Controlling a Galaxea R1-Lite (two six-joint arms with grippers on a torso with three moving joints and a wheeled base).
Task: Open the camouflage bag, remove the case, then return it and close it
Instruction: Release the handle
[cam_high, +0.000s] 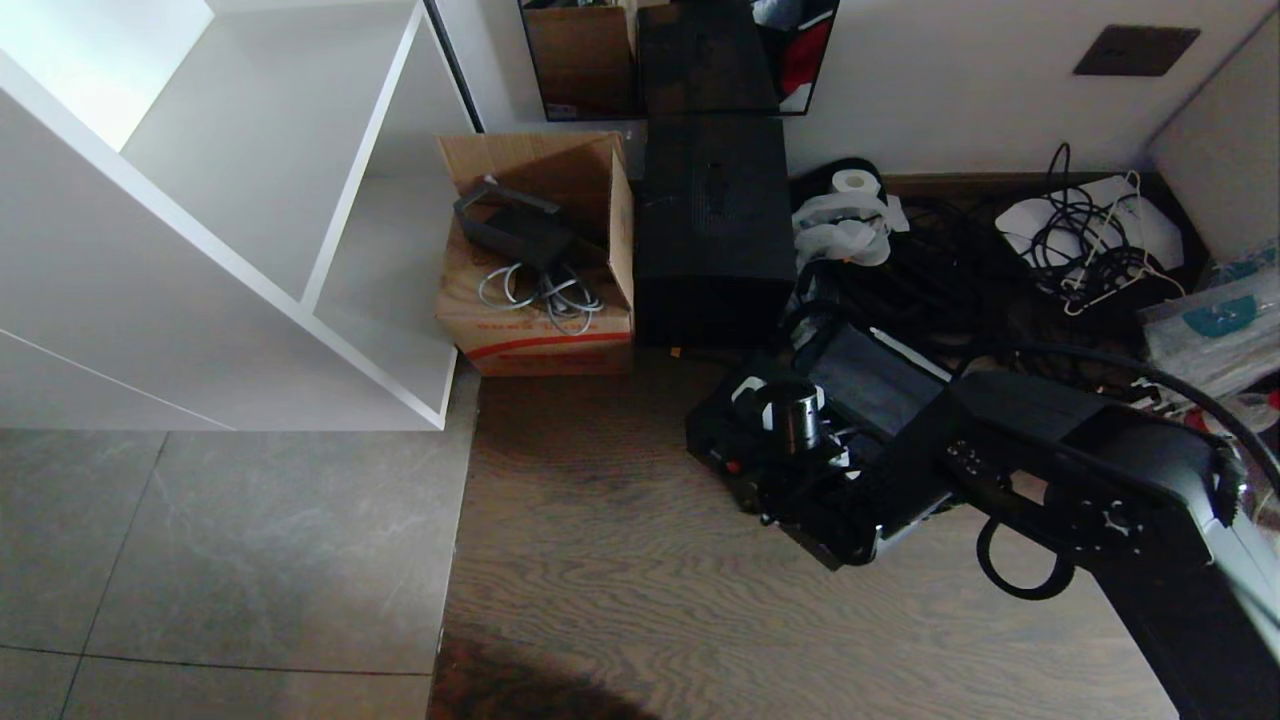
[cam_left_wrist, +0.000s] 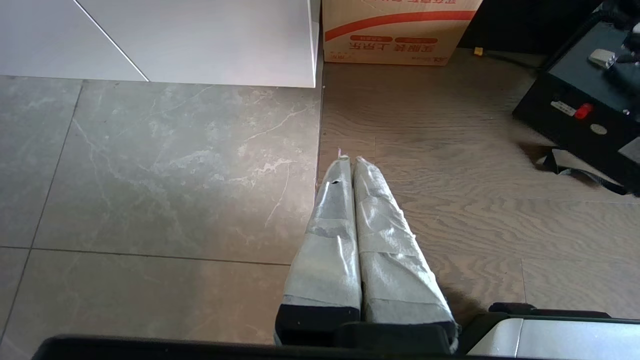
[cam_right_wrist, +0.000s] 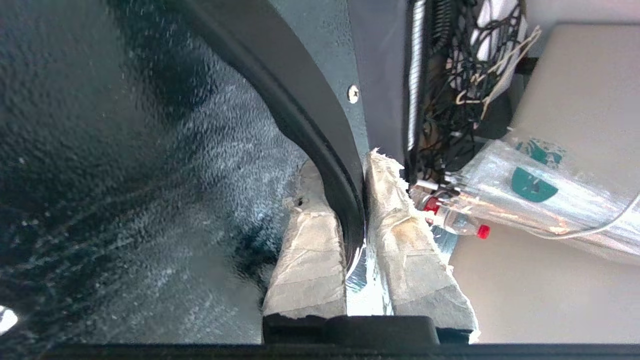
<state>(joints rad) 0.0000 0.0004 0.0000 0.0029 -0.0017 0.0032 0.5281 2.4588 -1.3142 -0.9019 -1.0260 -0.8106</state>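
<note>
The flat black rigid case with its small red latch (cam_high: 735, 466) is seen low on the wood-grain floor (cam_high: 620, 560), in front of the tall black box (cam_high: 712, 230) and well apart from the cardboard box (cam_high: 540, 320). Its curved black handle (cam_right_wrist: 320, 150) is clamped between the taped fingers (cam_right_wrist: 310, 250) of the right gripper (cam_right_wrist: 356, 170), which are closed on it. The camouflage bag cannot be made out with certainty. For this step, the grip is best kept firm and the case moved level, so that the handle is not twisted out. The left gripper (cam_left_wrist: 352, 162) is held closed and empty above the floor.
</note>
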